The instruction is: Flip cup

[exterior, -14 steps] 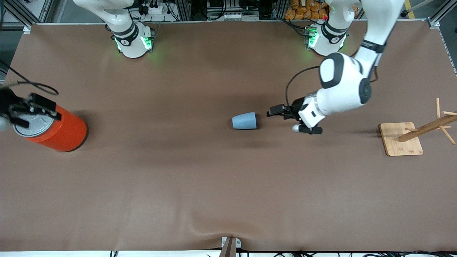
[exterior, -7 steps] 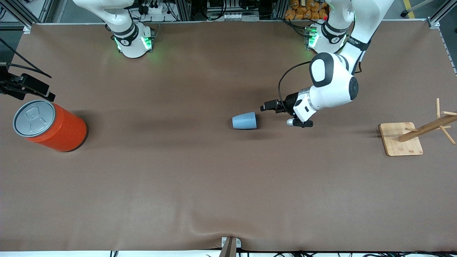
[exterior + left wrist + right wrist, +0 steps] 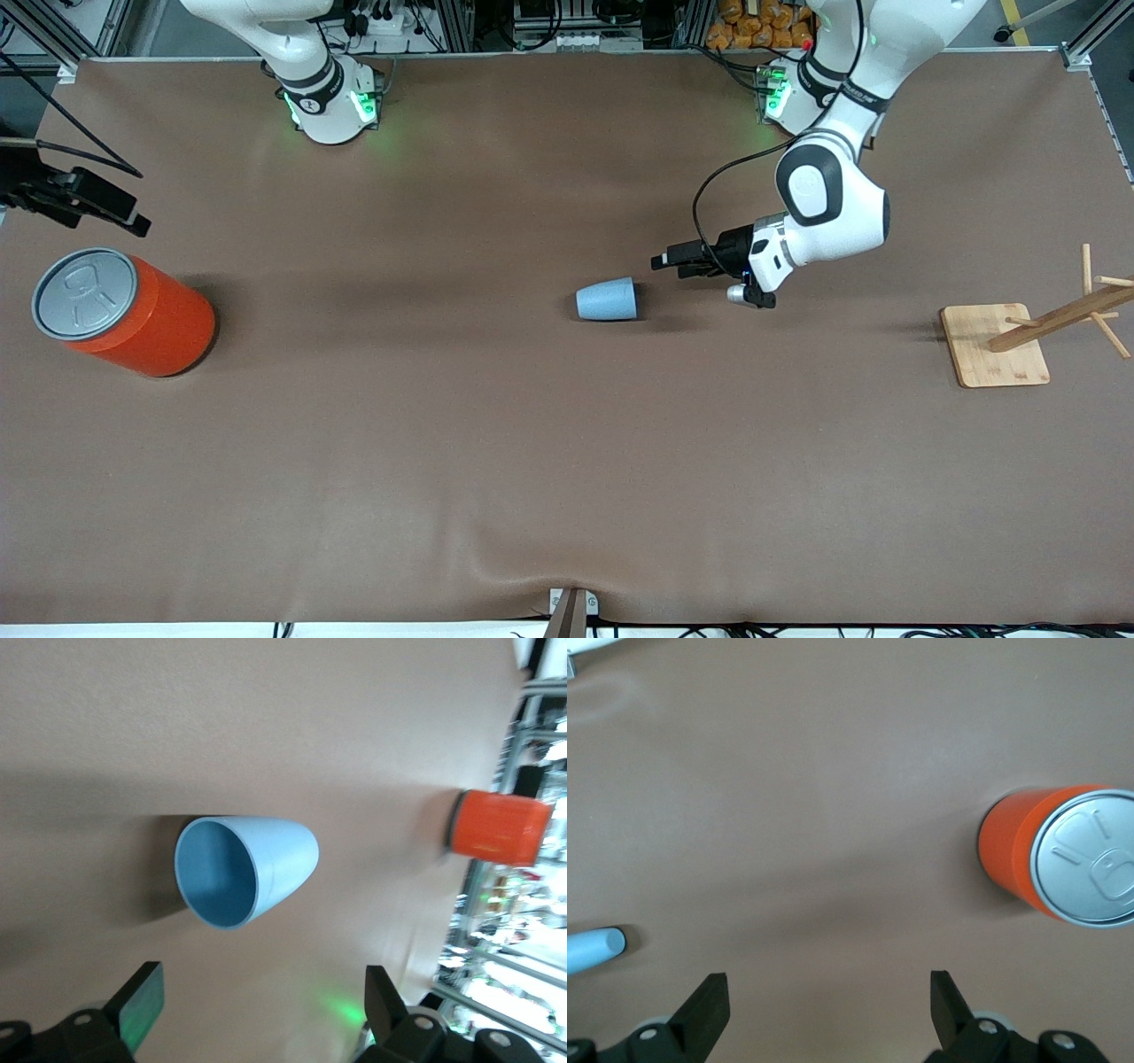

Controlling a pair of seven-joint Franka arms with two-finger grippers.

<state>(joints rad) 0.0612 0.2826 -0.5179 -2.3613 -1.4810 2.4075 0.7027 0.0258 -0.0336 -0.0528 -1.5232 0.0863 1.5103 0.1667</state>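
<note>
Cup (image 3: 608,299): light blue, small and tapered, lying on its side near the middle of the desk; its darker blue mouth faces the left arm's end, as the left wrist view (image 3: 244,870) shows; nothing touches it.
Left pincer (image 3: 671,262): low over the desk just beside the cup's mouth, apart from it; fingers (image 3: 142,1003) spread wide and holding nothing.
Right pincer (image 3: 111,215): at the right arm's end of the desk, over the bare cloth beside the can; fingers (image 3: 709,1001) spread wide and holding nothing.
Can (image 3: 124,312): large, orange, with a grey pull-tab lid; upright at the right arm's end, well apart from the cup; seen from above in the right wrist view (image 3: 1063,865).
Rack (image 3: 1028,335): a light wooden base carrying a tilted stem with pegs, at the left arm's end, well apart from the cup.
Desk (image 3: 496,461): covered edge to edge with a plain brown matte cloth; soft shadows lie under the cup and the can, and a slight wrinkle shows at the edge nearest the front camera.
Room: metal frame posts stand at the desk's corners; cables and equipment sit along the edge by the arms' bases, where green lights glow.
</note>
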